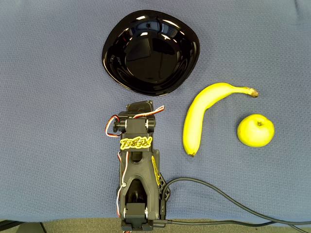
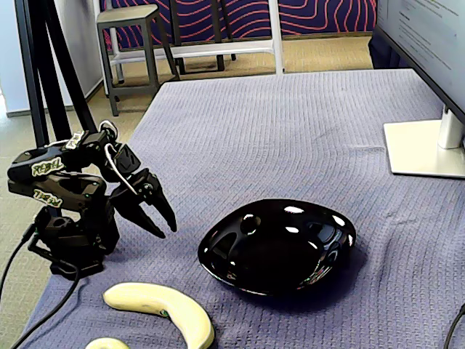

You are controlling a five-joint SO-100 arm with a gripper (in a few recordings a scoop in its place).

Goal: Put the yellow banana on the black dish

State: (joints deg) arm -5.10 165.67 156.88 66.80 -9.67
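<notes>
In the overhead view the banana (image 1: 199,116) lies right of the gripper (image 1: 141,106), long axis near vertical, below-right of the dish (image 1: 114,41); the fingers look slightly parted, empty.

Table (image 1: 53,73): covered with a blue-grey woven cloth.
Black dish (image 1: 151,51): on the cloth, just ahead of the fingers (image 2: 154,211), apart from them.
Yellow banana (image 1: 200,116): flat on the cloth, right of the fingers in the overhead view.
Apple (image 1: 255,130): beyond the banana, farther from the fingers.
Monitor foot (image 2: 423,148): far past the dish.
</notes>
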